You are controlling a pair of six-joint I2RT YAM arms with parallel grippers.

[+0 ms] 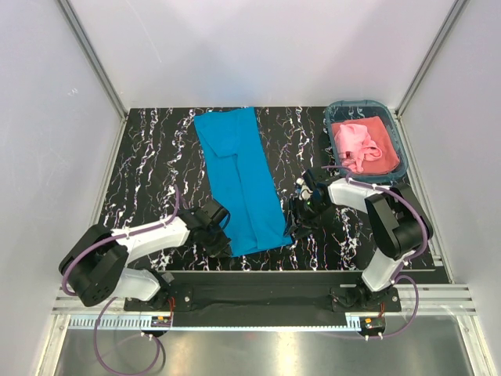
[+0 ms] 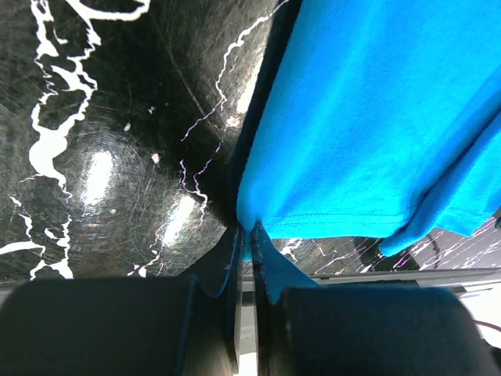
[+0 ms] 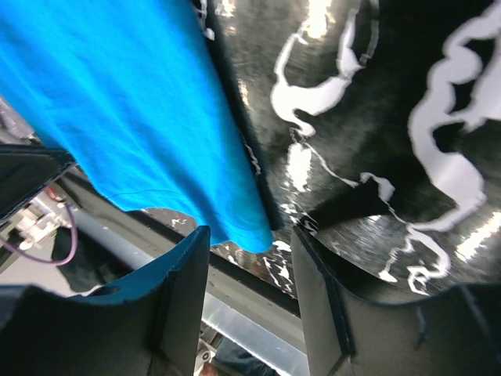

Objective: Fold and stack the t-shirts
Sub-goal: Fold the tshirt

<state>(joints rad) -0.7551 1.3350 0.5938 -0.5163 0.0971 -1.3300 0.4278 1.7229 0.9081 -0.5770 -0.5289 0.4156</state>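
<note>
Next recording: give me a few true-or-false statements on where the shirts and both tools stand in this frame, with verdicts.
1. The blue t-shirt lies in a long strip on the table. True.
2. The pink t-shirt is stacked on the blue t-shirt. False: it lies bunched in the basket, apart from the blue one.
3. The left tool is shut on a near corner of the blue t-shirt. True.
4. The right tool is clamped on cloth. False: it is open, with the shirt's other near corner just ahead of the gap and not pinched.
5. Both shirts are out of the basket. False: only the blue one is.
</note>
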